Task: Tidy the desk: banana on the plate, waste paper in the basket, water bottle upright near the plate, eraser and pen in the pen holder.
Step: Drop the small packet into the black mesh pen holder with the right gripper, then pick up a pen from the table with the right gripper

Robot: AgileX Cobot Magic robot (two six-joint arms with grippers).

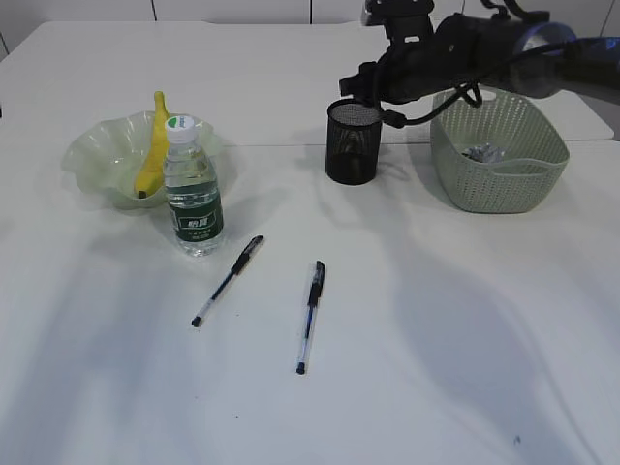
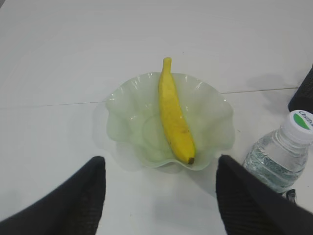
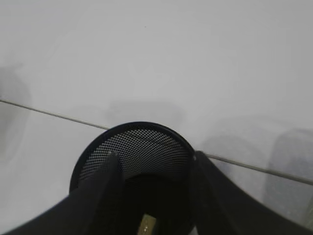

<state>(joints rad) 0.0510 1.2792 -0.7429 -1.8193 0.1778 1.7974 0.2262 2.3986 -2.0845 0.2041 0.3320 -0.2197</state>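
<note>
A yellow banana (image 1: 155, 141) lies in the pale green plate (image 1: 92, 145); both also show in the left wrist view, banana (image 2: 173, 115) and plate (image 2: 127, 115). A water bottle (image 1: 194, 189) stands upright next to the plate. Two pens lie on the table, one on the left (image 1: 229, 280) and one on the right (image 1: 311, 314). My right gripper (image 1: 368, 89) is open just above the black mesh pen holder (image 1: 351, 140). In the right wrist view the gripper (image 3: 154, 156) is empty, and a small pale thing, likely the eraser (image 3: 149, 225), lies at the holder's bottom. My left gripper (image 2: 160, 159) is open and empty before the plate.
A green basket (image 1: 504, 165) stands at the right with crumpled paper (image 1: 481, 152) inside. The bottle (image 2: 283, 154) sits close to my left gripper's right finger. A seam between table tops (image 1: 281, 145) runs behind the holder.
</note>
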